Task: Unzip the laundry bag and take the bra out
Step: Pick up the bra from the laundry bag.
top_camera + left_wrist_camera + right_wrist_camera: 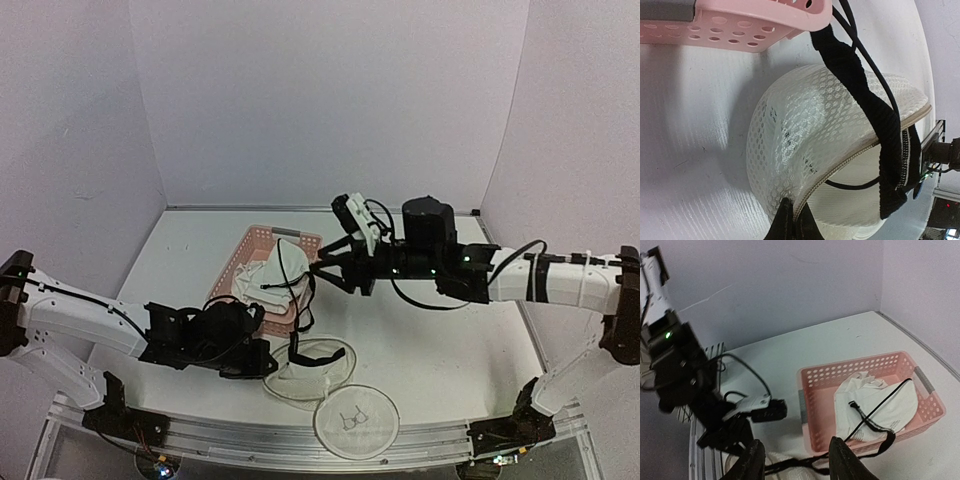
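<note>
The one marking I can make out is a small black bra-outline drawing (352, 418) on a round face of the laundry bag (345, 405); it carries no lettering that I can read. The bag sits on the table (450, 340) near the front edge, between the two arm bases, unzipped and spread into two round parts. The face with the drawing lies flat and looks up, nearest the edge, and the other hoop sits just behind it, toward the left arm. In the left wrist view the mesh bulges upward and the zipper (850, 157) runs along its open edge from the bottom of that picture to the upper right. My left gripper (790, 222) is clenched on the bag right at that zipper edge. The bra (262, 280) lies inside the pink basket (232, 262), just beyond the bag, bunched with its white cups up. Its long axis follows the basket's, running from the far end toward the near left in the overhead view. A black strap (860, 100) trails out over the basket's near rim and drapes across the mesh. My right gripper (797, 455) hangs above the basket's near right side with its fingers spread apart, released. The strap crosses low between them, and I cannot tell whether it touches either finger.
</note>
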`<state>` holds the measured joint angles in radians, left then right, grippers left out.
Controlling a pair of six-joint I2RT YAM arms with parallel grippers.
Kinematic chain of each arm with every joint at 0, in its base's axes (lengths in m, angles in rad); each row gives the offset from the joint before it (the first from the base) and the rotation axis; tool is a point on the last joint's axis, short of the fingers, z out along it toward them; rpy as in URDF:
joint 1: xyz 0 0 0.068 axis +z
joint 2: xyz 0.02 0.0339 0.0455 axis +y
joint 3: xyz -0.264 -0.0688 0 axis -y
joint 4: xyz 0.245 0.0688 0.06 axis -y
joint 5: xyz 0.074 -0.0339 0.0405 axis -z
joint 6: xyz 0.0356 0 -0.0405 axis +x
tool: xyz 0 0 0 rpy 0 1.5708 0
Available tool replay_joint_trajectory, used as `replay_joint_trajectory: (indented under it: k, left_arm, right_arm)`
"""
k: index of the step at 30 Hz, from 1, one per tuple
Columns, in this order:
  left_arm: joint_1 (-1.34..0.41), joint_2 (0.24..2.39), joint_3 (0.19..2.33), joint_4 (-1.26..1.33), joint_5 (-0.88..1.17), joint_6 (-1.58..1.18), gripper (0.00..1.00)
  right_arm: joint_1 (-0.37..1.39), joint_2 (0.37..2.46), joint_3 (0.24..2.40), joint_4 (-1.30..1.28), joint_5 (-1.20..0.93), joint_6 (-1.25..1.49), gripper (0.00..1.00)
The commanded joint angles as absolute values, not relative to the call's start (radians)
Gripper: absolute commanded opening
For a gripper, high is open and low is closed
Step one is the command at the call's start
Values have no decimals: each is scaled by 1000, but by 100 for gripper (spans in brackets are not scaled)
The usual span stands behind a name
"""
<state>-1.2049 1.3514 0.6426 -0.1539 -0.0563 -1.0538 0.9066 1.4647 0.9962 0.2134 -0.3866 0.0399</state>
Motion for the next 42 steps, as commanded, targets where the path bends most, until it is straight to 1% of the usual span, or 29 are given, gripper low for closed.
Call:
replay_joint_trajectory:
  k: [1, 6, 10, 16, 31, 37, 40, 42]
  left_arm:
    - [-1199, 1373, 701, -127, -62, -1027, 0]
    - [-1199, 1388, 706, -123, -60, -1025, 0]
    - [-1200, 1386, 705, -123, -60, -1025, 0]
    - [-1199, 1384, 704, -123, -57, -1026, 0]
    - [-1200, 1365, 693, -123, -60, -1019, 0]
    - [-1199, 1365, 692, -122, -60, -1019, 0]
    - [-1200, 1368, 695, -123, -57, -1016, 0]
    - [-1200, 1369, 696, -123, -57, -1016, 0]
  right_arm:
    - [908, 1365, 880, 138, -571, -146, 46]
    - [911, 1289, 775, 64, -635, -284, 48]
    - [915, 1282, 735, 48, -657, -374, 51]
    - [958, 1386, 775, 14, -641, -461, 52]
    - [1019, 1646, 942, 2, -544, -503, 53]
    - [1045, 1701, 965, -34, -528, -504, 51]
    - [1048, 1719, 976, -43, -520, -492, 46]
    - [1048, 1724, 980, -50, -515, -484, 40]
